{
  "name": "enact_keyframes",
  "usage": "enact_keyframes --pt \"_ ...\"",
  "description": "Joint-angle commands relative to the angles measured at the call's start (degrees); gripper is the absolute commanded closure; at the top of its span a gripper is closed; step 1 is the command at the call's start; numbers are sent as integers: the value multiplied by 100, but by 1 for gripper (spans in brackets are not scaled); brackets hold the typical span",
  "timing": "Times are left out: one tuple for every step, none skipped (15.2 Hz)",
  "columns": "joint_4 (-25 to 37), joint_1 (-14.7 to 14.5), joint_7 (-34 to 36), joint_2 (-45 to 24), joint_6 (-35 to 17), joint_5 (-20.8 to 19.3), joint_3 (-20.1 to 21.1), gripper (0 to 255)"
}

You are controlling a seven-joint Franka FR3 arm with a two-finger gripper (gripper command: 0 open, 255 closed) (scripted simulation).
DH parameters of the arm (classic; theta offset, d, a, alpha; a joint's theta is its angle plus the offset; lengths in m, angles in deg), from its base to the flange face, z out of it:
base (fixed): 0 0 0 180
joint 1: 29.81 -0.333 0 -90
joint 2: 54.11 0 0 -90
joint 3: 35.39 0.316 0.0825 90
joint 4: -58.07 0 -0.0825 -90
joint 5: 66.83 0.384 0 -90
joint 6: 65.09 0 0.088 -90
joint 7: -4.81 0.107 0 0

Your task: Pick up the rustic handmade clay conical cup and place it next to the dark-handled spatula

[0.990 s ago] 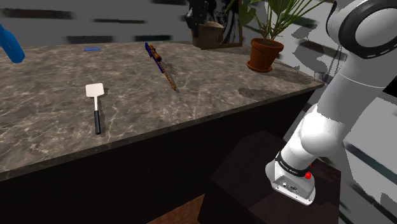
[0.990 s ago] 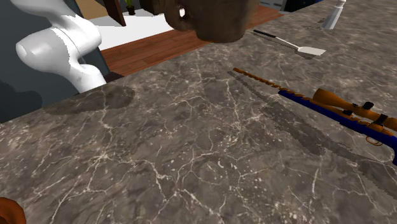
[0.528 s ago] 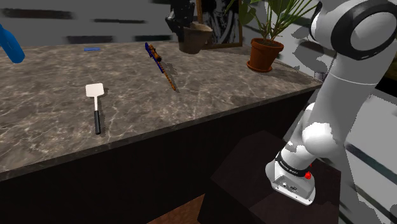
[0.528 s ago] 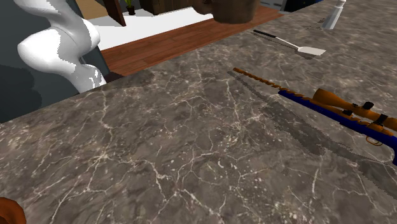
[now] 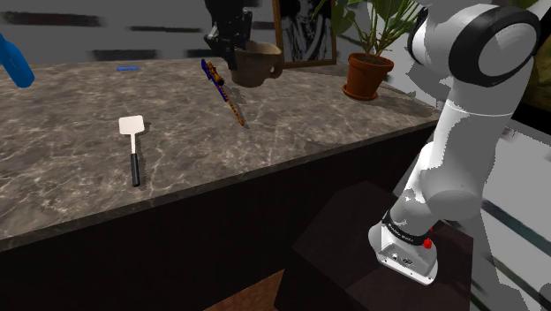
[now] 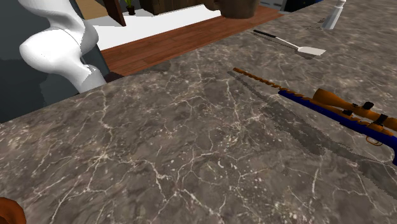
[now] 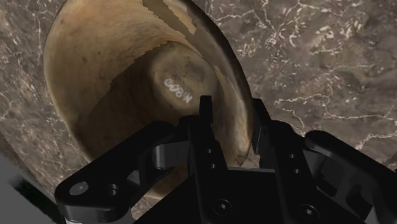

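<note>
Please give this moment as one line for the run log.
stage: grasped, not yet placed | tool: shut on brown cup rim | brown cup: above counter | spatula: on counter, apart from cup

The second exterior view's top edge cropped the brown cup (image 6: 236,7); its right edge cropped the rifle (image 6: 337,105). A distant blue item (image 5: 129,67), possibly a strip, was unidentifiably small.

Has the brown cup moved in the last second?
Yes. In the shoulder view the cup, clasped by the gripper, has shifted left, away from the potted plant and toward the spatula.
</note>
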Motion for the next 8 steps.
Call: enact_keyframes --pt "-310 43 55 110 -207 59 -2 255" --pt "-452 64 72 157 -305 84 -6 255" --pt "-590 84 89 201 -401 107 -10 255" --pt "-723 102 106 242 -495 129 -15 255" --pt "-852 118 122 280 -587 148 -19 255" --pt "-977 134 138 316 -678 166 -23 255" --pt "-1098 148 154 349 -767 183 -27 255" --pt "-1215 161 170 380 -855 198 -31 255"
